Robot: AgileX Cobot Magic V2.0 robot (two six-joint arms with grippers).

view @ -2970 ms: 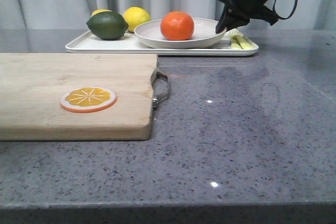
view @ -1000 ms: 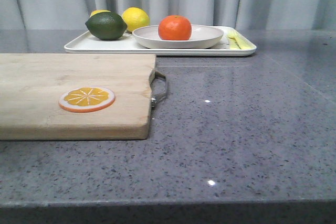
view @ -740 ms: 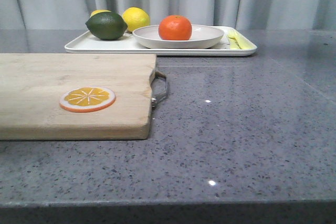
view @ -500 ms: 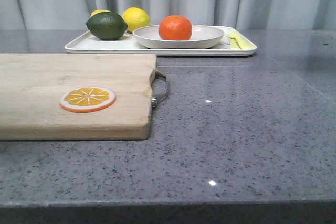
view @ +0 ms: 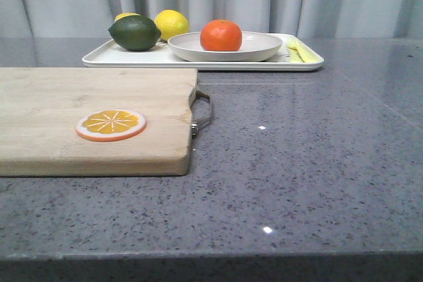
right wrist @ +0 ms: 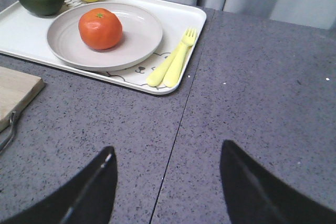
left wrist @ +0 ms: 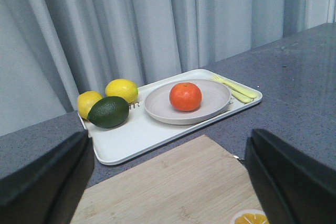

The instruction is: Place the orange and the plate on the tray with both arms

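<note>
The orange (view: 221, 35) sits in the plate (view: 258, 45), and the plate rests on the tray (view: 99, 58) at the far side of the bench (view: 297, 163), beside a lime (view: 135, 32) and two lemons (view: 171, 23). Earlier the right arm hung over the plate's rim; it has since left the front view, and both arms are now drawn back. The left tool (left wrist: 168, 177) stands wide and the right tool (right wrist: 167, 179) part open; both hold nothing. Placement looks finished.

Orange (view: 221, 35), off-white plate (view: 259, 47), white tray (view: 198, 63)
</note>
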